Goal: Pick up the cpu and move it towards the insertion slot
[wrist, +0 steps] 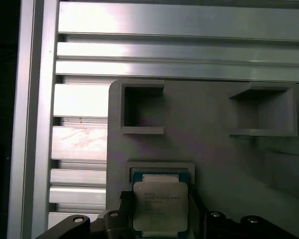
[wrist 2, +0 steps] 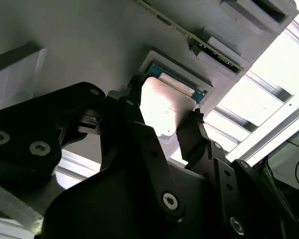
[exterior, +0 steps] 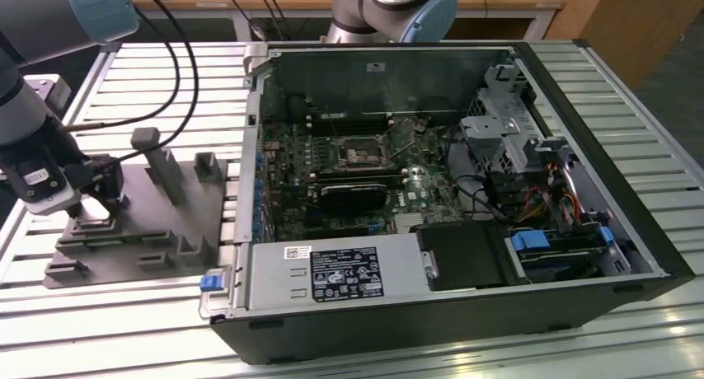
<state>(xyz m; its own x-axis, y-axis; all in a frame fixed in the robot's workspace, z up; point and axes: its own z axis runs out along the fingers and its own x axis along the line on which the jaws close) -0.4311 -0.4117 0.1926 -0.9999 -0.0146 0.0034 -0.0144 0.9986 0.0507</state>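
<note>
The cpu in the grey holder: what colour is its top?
Silvery grey. The cpu shows best in the first wrist view.

The cpu (wrist: 160,204) has a silvery metal top with a soft satin sheen, glaring white in the second wrist view, over a green rim. The fixture (wrist: 224,159) is matt pale grey plastic, faintly grainy. The gripper (wrist: 160,221) is smooth, semi-matt black with silvery metal screw heads. The tabletop (exterior: 121,313) is ribbed bare aluminium, shiny. The insertion slot (exterior: 360,154) is black with a thin silvery metal frame, on a dark green board. The case (exterior: 440,329) is matt black outside, bare grey sheet metal inside
</note>
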